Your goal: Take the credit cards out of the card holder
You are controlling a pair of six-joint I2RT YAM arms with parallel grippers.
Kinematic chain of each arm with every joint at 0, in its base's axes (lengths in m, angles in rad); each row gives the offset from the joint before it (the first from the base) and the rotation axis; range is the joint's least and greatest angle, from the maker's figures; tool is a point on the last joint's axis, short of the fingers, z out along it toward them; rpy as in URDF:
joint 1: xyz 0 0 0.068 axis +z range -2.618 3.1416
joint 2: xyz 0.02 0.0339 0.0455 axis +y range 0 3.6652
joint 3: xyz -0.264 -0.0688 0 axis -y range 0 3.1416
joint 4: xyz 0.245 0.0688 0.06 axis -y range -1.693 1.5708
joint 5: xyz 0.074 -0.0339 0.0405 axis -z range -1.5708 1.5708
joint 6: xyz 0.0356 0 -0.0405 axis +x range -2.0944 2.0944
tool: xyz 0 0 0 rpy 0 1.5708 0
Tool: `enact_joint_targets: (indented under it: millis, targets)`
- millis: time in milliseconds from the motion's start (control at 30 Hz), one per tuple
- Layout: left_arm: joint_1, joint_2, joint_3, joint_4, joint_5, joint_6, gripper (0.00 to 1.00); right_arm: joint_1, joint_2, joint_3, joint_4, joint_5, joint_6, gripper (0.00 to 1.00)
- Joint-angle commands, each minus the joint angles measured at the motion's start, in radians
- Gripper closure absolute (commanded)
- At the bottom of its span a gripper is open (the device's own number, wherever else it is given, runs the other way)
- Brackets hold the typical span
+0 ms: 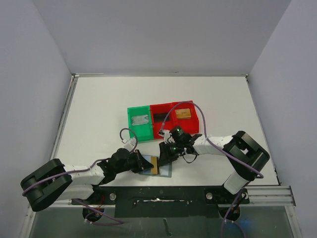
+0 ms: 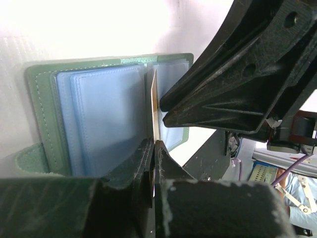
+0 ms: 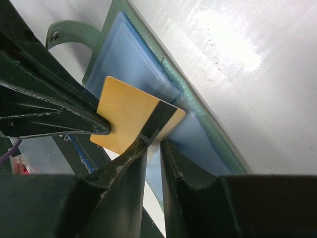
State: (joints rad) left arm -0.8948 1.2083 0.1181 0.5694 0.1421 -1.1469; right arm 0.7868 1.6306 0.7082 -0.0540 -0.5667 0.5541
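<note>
Overhead, card holder lies open on the counter at the near edge, gold card over it, left fingers and right fingers meeting there; beyond stand a green bin with a silver-grey card and two red bins with a dark card and a second gold card. Left wrist: gold card edge-on, upright above the blue sleeves, its lower end clenched between the left fingers, right fingers touching its side. Right wrist: right fingers a narrow gap apart, gripping nothing, tips at the dark-striped end of the gold card.
</note>
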Motion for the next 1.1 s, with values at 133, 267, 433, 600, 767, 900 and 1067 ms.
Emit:
enact_joint_targets:
  millis: [133,267,433,600,767,900,1067]
  targets:
    - [0.004,-0.231,0.049,-0.254,-0.117,0.035,1.0,-0.064,-0.162,-0.01,-0.032,0.058,-0.005,0.74]
    - [0.007,-0.347,0.084,-0.356,-0.146,0.075,1.0,-0.069,-0.287,-0.007,-0.002,0.099,0.019,0.55]
    - [0.011,-0.411,0.107,-0.371,-0.144,0.102,1.0,-0.122,-0.385,-0.04,0.055,0.137,0.07,0.36]
    - [0.01,-0.416,0.104,-0.26,-0.099,0.123,1.0,-0.179,-0.496,-0.161,0.234,0.203,0.113,0.24]
    - [0.011,-0.407,0.092,-0.125,-0.066,0.118,1.0,-0.184,-0.527,-0.203,0.324,0.049,0.099,0.22]
    - [0.011,-0.399,0.07,0.014,-0.051,0.093,1.0,-0.185,-0.468,-0.168,0.325,-0.044,0.118,0.24]
    - [0.012,-0.403,0.05,0.116,-0.053,0.067,1.0,-0.185,-0.446,-0.207,0.525,-0.147,0.196,0.31]
